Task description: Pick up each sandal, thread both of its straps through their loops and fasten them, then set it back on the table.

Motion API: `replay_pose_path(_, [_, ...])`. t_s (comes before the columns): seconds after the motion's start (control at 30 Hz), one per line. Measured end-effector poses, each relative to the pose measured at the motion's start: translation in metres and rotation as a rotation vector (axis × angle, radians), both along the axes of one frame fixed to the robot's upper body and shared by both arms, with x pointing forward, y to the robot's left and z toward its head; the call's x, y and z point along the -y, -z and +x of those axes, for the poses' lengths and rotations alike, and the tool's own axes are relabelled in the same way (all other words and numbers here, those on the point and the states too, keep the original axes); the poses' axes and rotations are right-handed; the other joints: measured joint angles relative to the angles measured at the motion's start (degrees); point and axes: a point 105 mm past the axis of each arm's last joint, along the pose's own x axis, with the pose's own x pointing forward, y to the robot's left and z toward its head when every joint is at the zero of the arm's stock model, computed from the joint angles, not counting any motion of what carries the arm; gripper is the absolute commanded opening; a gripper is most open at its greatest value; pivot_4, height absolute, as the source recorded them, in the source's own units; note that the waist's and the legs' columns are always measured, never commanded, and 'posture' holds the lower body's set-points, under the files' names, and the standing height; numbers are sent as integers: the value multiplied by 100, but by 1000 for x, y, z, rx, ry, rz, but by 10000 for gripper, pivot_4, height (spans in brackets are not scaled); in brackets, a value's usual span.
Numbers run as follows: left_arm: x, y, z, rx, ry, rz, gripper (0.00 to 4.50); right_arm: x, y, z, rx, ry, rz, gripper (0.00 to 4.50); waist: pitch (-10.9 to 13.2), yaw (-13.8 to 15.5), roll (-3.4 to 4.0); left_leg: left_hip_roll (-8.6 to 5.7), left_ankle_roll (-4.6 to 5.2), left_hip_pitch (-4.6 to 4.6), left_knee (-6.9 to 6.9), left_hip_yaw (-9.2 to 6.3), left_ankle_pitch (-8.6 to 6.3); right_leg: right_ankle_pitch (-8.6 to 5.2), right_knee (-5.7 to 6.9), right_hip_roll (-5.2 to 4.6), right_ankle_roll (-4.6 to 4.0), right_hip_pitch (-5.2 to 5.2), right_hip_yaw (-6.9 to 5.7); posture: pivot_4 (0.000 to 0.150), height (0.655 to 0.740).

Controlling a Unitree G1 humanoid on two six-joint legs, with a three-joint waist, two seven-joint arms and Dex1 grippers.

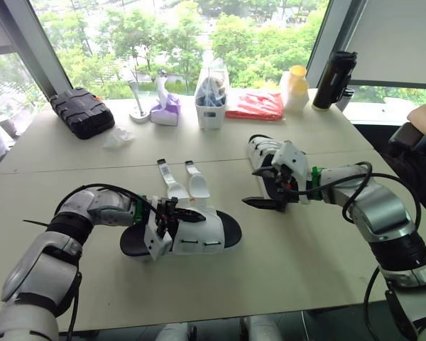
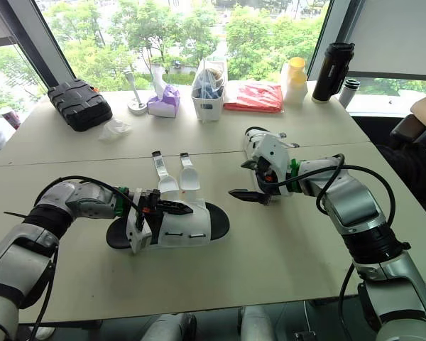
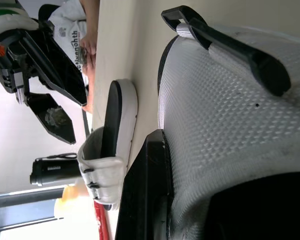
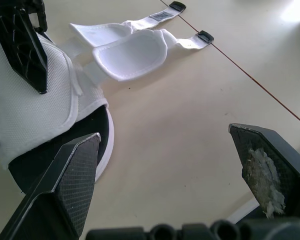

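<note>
My near sandal (image 1: pixel 199 231), white mesh upper on a black sole, lies flat on the desk (image 1: pixel 291 256). Its two white straps (image 1: pixel 181 181) are undone and splayed away from me (small black loops (image 4: pixel 205 36) at their ends). The second sandal (image 1: pixel 264 158), same colours, sits farther right on its sole.

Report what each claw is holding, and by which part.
The left claw grips the near sandal by its white mesh upper. The right claw is open over the table and holds nothing.
</note>
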Motion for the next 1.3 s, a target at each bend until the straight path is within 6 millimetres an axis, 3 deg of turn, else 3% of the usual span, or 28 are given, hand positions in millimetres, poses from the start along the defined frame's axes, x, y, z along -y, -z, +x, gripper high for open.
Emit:
replay_pose_path(0.37, [1, -2, 8, 85, 33, 52, 290, -4, 2, 0, -3, -4, 4, 45000, 0, -2, 0, 0, -2, 0, 0, 0, 2, 3, 2, 0, 4, 0, 0, 1500, 7400])
replay_pose_path(0.5, [-1, 0, 9, 67, 32, 55, 14134, -4, 2, 0, -3, -4, 4, 45000, -1, -5, 0, 0, -2, 0, 0, 0, 2, 3, 2, 0, 4, -1, 0, 1500, 7400])
replay_pose_path(0.57, [-4, 5, 8, 39, 23, 65, 25464, -4, 3, 0, -3, -4, 4, 45000, -1, -11, 0, 0, -1, -2, 0, 0, 2, 3, 2, 0, 4, -3, 0, 1500, 7400])
replay_pose_path(0.7, [-7, -5, 7, 34, 27, 24, 44720, -5, 3, 0, -6, -8, 1, 45000, -1, -30, 0, 1, -1, -1, -1, 1, 2, 3, 1, 2, 4, -4, 1, 1500, 7400])
replay_pose_path(0.93, [-37, -10, -4, -16, -1, 52, 44720, -9, 8, -2, -17, -24, -8, 45000, -1, -37, 0, 5, -1, -2, -1, 2, 2, 2, 1, 5, 4, -6, 3, 1500, 7400])
replay_pose_path(1.07, [-75, -12, -17, -82, -62, 87, 44720, -13, 13, -4, -16, -57, -23, 45000, 0, -48, 1, 6, -1, -2, -2, 3, 1, 2, 0, 5, 4, -9, 4, 1500, 7400])
replay_pose_path(1.2, [-102, -21, -12, -108, -205, 47, 44720, -21, 19, -9, 12, -122, -54, 45000, -1, -12, 1, 3, 0, -1, 0, 2, 1, 2, 0, 4, 5, -3, 3, 1500, 7400])
replay_pose_path(1.3, [-114, -16, -5, -166, -331, -8, 44720, -26, 24, -8, 68, -159, -94, 45000, -1, -25, 1, 3, 2, -2, 1, 2, 0, 2, 1, 2, 5, -5, 4, 1500, 7400])
